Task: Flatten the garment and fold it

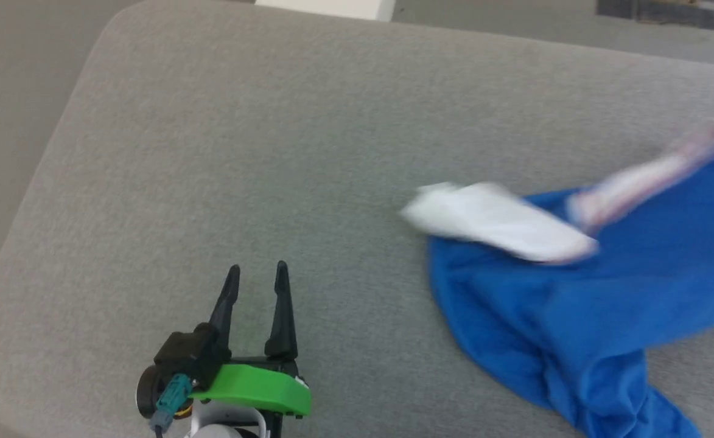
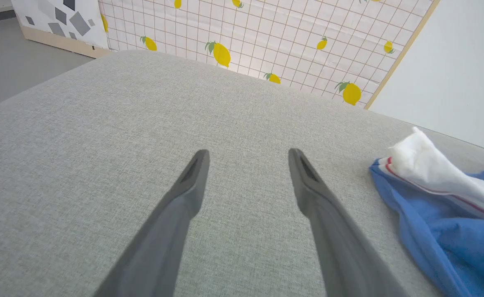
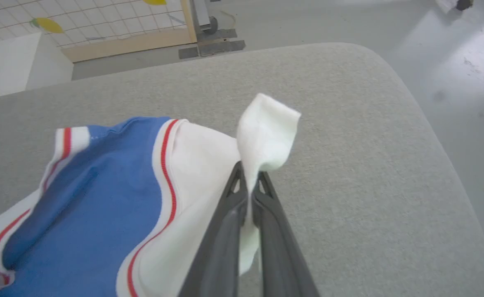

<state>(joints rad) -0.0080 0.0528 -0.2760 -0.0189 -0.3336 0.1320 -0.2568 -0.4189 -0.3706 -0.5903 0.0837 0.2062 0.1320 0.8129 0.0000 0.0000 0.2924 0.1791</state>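
The shirt (image 1: 582, 304) lay crumpled on the right side of the grey counter (image 1: 241, 152). The right hand (image 3: 249, 178) was clenched on its white sleeve (image 3: 266, 132), the fabric pinched between the fingers. The left hand (image 1: 258, 269) hung released over bare counter, well apart from the shirt.

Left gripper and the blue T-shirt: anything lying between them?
Nothing. In the head view the stretch from the open left gripper to the T-shirt is bare grey cushion; the left wrist view shows the same.
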